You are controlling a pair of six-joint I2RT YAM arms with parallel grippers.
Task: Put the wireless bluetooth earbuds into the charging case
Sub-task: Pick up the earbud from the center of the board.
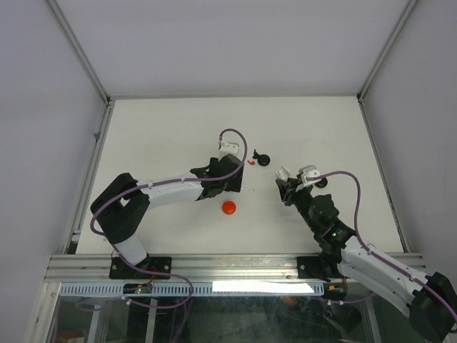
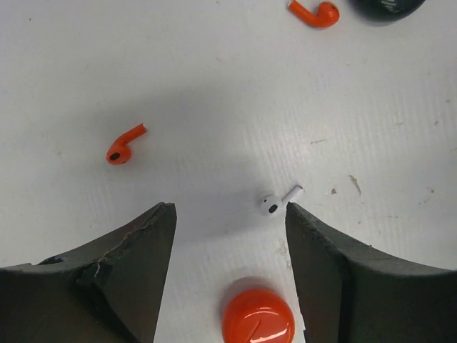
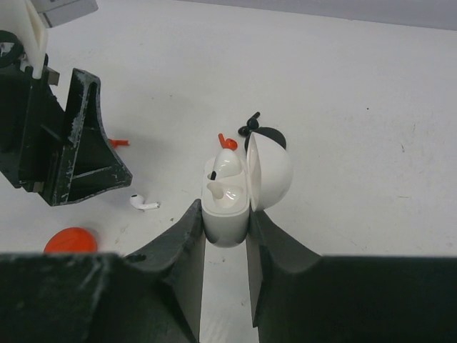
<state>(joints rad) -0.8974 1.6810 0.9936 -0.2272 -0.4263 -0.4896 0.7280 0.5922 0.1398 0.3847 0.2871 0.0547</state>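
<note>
Left gripper (image 2: 228, 209): jaws about half open, holding nothing; loose white bud (image 2: 280, 200) lies on the table (image 2: 214, 86) just off one fingertip, at the edge of the gap; red bud (image 2: 125, 145) ahead of the other finger, well apart; red puck (image 2: 257, 318) back between the fingers. Right gripper (image 3: 223, 213): jaws clamped on the white case (image 3: 227, 230), lid swung open; seated bud (image 3: 223, 166) inside; second slot unclear.

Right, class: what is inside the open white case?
One white bud sits in the case, which the right gripper clamps. Whether the nearer socket holds a bud cannot be told; the case wall hides the sockets' depths.
</note>
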